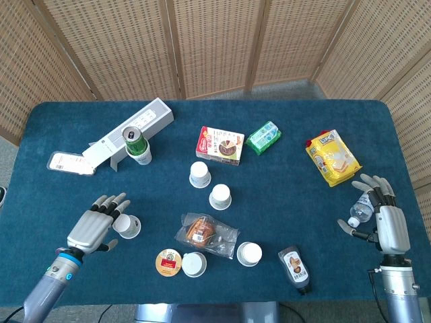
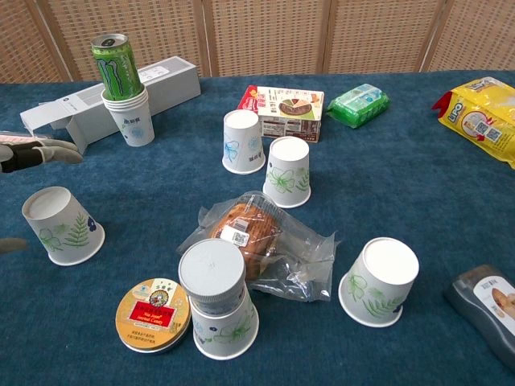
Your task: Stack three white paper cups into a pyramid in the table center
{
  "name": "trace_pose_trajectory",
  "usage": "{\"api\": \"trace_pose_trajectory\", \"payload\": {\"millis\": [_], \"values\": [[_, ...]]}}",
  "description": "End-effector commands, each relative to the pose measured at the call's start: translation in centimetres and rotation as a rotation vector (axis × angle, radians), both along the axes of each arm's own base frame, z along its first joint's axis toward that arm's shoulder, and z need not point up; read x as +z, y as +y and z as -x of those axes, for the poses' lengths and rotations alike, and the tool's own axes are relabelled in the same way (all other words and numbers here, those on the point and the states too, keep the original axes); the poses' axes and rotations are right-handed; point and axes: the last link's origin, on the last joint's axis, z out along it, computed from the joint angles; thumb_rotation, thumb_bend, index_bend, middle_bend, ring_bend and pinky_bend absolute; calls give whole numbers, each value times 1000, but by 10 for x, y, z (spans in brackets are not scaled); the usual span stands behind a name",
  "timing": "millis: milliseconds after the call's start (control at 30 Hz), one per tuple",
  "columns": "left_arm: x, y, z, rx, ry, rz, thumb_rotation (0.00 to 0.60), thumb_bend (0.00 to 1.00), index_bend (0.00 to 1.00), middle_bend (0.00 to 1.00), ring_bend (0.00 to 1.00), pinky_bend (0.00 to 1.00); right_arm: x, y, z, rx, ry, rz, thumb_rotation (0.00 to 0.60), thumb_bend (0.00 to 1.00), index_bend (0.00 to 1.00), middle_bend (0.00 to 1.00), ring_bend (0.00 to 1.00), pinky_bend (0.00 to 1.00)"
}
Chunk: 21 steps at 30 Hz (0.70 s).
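Left robot hand spread wide and holding nothing, just beside the upside-down paper cup at its fingertips, so could knock it over or push it away if brought in too fast.

We see a table covered in dark blue cloth. At upper left lie a grey carton, a flat pink packet and a cup stack holding a green can. Near the top centre rest a snack box and a green pack; a yellow bag lies at upper right. Inverted paper cups stand at centre, left and lower centre. A wrapped bun, a round tin, a lidded jar on an upside-down cup and a sauce bottle occupy the lower edge.
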Motion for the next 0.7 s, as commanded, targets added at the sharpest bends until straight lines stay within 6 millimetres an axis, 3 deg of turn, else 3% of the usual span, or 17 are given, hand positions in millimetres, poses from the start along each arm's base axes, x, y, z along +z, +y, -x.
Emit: {"api": "trace_pose_trajectory", "payload": {"millis": [33, 200, 500, 700], "values": [[-9, 5, -9, -17, 13, -2, 600, 307, 2, 0, 0, 216, 1, 0, 0, -2, -3, 3, 600, 27, 222, 139, 0, 0], [-16, 6, -13, -19, 48, -26, 600, 308, 133, 66, 130, 372, 1, 0, 0, -4, -9, 12, 600, 29, 223, 145, 0, 0], [-29, 8, -18, -19, 104, -50, 600, 320, 343, 291, 375, 515, 3, -1, 1, -11, -24, 23, 600, 31, 224, 152, 0, 0], [-32, 14, -23, -12, 83, -84, 600, 325, 370, 349, 428, 541, 3, -2, 2, -14, -31, 23, 600, 29, 224, 154, 0, 0]]}}
